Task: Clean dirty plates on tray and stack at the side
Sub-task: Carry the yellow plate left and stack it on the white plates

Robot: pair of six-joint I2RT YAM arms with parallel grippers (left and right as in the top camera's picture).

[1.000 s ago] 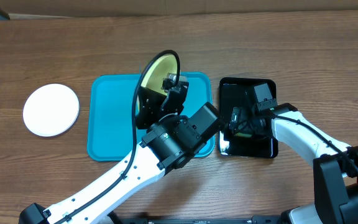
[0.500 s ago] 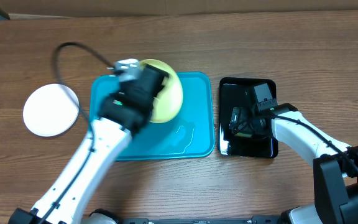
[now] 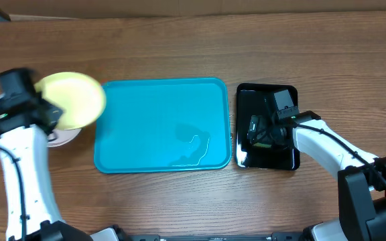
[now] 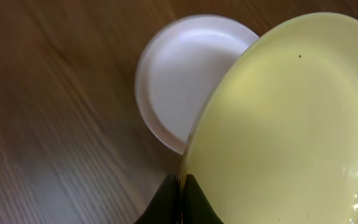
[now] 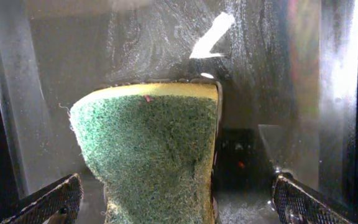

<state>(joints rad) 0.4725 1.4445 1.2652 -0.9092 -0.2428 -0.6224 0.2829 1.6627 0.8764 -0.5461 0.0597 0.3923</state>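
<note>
Left gripper [image 4: 181, 188] clamps the yellow plate [image 3: 76, 99] over the white plate [image 4: 185, 74] beside the tray [image 3: 163, 124]; right gripper [image 5: 176, 199] gapes around a sponge [image 5: 148, 149].

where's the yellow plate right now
Overhead view, far left: the yellow plate is held over the white plate, just left of the blue tray.

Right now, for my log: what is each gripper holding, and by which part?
The left gripper pinches the yellow-green plate by its rim; the right gripper, open over the sponge, holds nothing.
</note>
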